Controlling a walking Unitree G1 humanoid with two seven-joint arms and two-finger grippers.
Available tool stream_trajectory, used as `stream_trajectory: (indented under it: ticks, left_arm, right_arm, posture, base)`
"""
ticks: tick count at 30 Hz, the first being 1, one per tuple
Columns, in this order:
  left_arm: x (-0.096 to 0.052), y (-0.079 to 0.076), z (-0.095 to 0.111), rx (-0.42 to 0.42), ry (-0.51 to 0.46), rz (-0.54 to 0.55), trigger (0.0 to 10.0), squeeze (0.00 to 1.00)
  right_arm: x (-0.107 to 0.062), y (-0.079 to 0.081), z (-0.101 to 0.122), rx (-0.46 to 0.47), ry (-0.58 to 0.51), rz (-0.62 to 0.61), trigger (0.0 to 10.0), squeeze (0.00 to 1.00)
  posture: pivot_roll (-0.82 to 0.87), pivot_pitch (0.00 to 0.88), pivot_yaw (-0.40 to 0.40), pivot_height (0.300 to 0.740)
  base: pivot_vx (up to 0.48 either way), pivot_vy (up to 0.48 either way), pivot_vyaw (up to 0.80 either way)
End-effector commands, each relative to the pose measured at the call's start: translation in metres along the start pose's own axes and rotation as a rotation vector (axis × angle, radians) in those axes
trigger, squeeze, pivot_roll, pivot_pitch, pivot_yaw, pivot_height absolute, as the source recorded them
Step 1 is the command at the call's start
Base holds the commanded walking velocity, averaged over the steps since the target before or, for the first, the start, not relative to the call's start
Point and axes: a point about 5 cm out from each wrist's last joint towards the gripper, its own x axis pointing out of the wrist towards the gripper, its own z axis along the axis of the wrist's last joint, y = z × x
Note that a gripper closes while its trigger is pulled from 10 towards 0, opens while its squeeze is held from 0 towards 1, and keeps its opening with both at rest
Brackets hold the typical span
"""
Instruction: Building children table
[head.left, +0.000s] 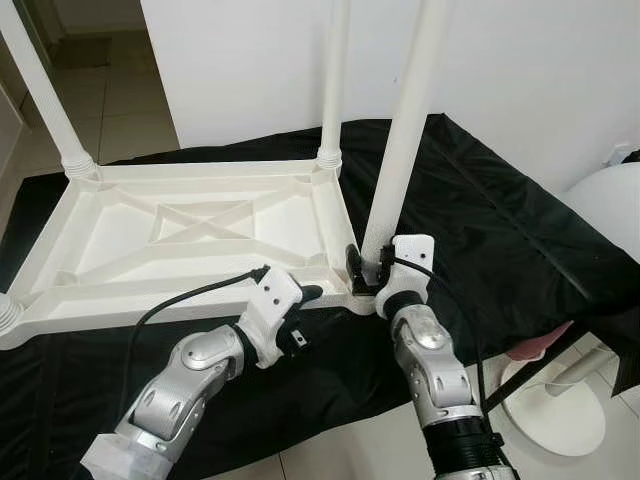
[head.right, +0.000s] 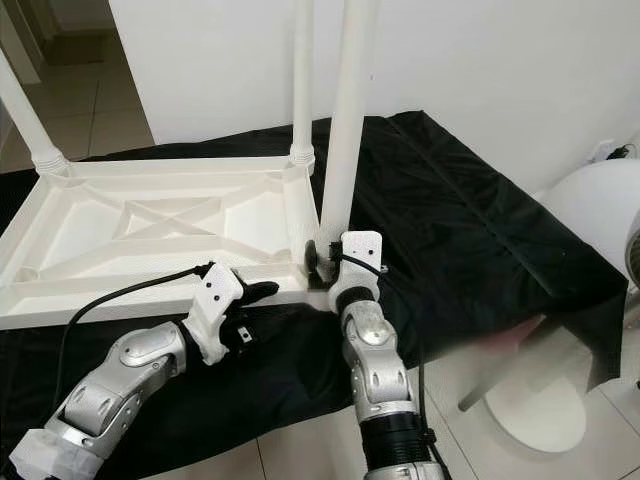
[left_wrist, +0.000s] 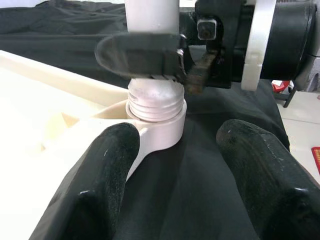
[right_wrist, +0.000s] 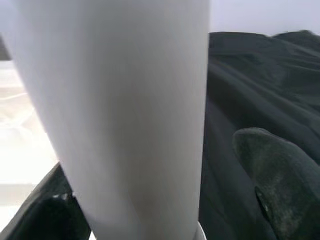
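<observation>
The white plastic children's table (head.left: 190, 240) lies upside down on a black cloth (head.left: 480, 240) spread over a table top; legs stand up from its corners; the near-right leg (head.left: 405, 130) rises from the corner socket (left_wrist: 160, 127), its threaded end showing just above the socket rim. The right gripper (head.left: 368, 268) is right at the base of that leg; its black fingers (right_wrist: 280, 195) sit on either side of the white tube and are open around it, the leg between them. The left gripper (head.left: 300, 300) sits at the table's near edge, just left of the same corner; its fingers (left_wrist: 107, 165) are spread apart, one over the table's edge, the other over bare cloth. Off to the right, a white stool base (head.left: 555, 410) stands on the tiled floor (head.left: 120, 110).
</observation>
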Motion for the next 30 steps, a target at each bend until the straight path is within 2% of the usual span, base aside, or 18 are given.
stream_trajectory:
  ticks: [1,2,4,5,6,7,8,9,10,15,22,24,27,28,30]
  left_arm:
    - [-0.001,0.001,-0.001,-0.002,0.008,-0.039,10.0,0.0]
    - [-0.001,0.001,-0.001,-0.002,0.008,-0.039,10.0,0.0]
    - [0.001,0.002,0.001,-0.003,0.002,-0.039,10.0,0.0]
    - [0.001,0.002,0.001,-0.003,0.002,-0.039,10.0,0.0]
    - [0.001,0.002,0.001,-0.001,0.002,-0.041,10.0,0.0]
    - [0.001,0.002,0.001,-0.001,0.002,-0.041,10.0,0.0]
    - [0.002,0.002,0.002,0.0,0.002,-0.043,10.0,0.0]
    - [0.002,0.002,0.002,0.0,0.002,-0.043,10.0,0.0]
    - [0.002,0.002,0.002,0.003,0.002,-0.044,10.0,0.0]
    - [0.001,0.003,0.003,0.005,0.003,-0.044,10.0,0.0]
    - [0.0,0.003,0.003,0.011,0.01,-0.034,10.0,0.0]
    - [0.0,0.002,0.002,0.013,0.011,-0.031,10.0,0.0]
    - [0.0,0.002,0.002,0.013,0.01,-0.031,10.0,0.0]
    - [0.0,0.002,0.002,0.013,0.01,-0.029,10.0,0.0]
    - [-0.001,0.002,0.002,0.013,0.01,-0.028,10.0,0.0]
  right_arm:
    - [0.001,-0.001,0.001,0.009,0.006,0.027,10.0,0.0]
    - [0.001,-0.001,0.001,0.009,0.006,0.027,10.0,0.0]
    - [0.005,-0.007,0.003,-0.009,0.014,0.155,10.0,0.0]
    - [0.005,-0.007,0.003,-0.009,0.014,0.155,10.0,0.0]
    - [0.008,-0.009,0.004,-0.044,0.008,0.249,10.0,0.0]
    - [0.008,-0.009,0.004,-0.044,0.008,0.249,10.0,0.0]
    - [0.011,-0.011,0.005,-0.08,0.005,0.319,10.0,0.0]
    - [0.011,-0.011,0.005,-0.08,0.005,0.319,10.0,0.0]
    - [0.014,-0.011,0.005,-0.115,0.003,0.381,10.0,0.0]
    - [0.025,-0.011,0.007,-0.145,0.019,0.501,10.0,0.0]
    - [0.031,-0.012,0.006,-0.152,0.039,0.588,9.8,0.0]
    - [0.033,-0.014,0.006,-0.147,0.048,0.617,4.2,0.0]
    - [0.033,-0.015,0.006,-0.145,0.05,0.626,4.2,0.0]
    - [0.034,-0.016,0.005,-0.148,0.053,0.632,0.0,0.0]
    - [0.034,-0.017,0.004,-0.153,0.054,0.64,0.0,0.0]
  posture:
    - [-0.09,0.027,0.011,0.74]
    - [-0.09,0.027,0.011,0.74]
    - [-0.09,0.03,0.017,0.74]
    - [-0.09,0.03,0.017,0.74]
    - [-0.09,0.031,0.02,0.74]
    - [-0.09,0.031,0.02,0.74]
    - [-0.09,0.031,0.02,0.74]
    - [-0.09,0.031,0.02,0.74]
    - [-0.09,0.03,0.022,0.74]
    - [-0.08,0.027,0.016,0.74]
    - [-0.06,0.025,0.01,0.74]
    - [-0.05,0.024,0.004,0.74]
    - [-0.05,0.024,0.004,0.74]
    - [-0.05,0.023,0.003,0.74]
    - [-0.05,0.023,0.003,0.74]
  base:
    - [0.0,0.0,0.0]
    - [0.0,0.0,0.0]
    - [0.0,0.0,0.0]
    - [0.0,0.0,0.0]
    - [0.0,0.0,0.0]
    - [0.0,0.0,0.0]
    - [0.0,0.0,0.0]
    - [0.0,0.0,0.0]
    - [0.0,0.0,0.0]
    - [0.0,0.0,0.0]
    - [0.0,0.0,0.0]
    - [0.0,0.0,0.0]
    - [0.0,0.0,0.0]
    - [0.0,0.0,0.0]
    - [0.0,0.0,0.0]
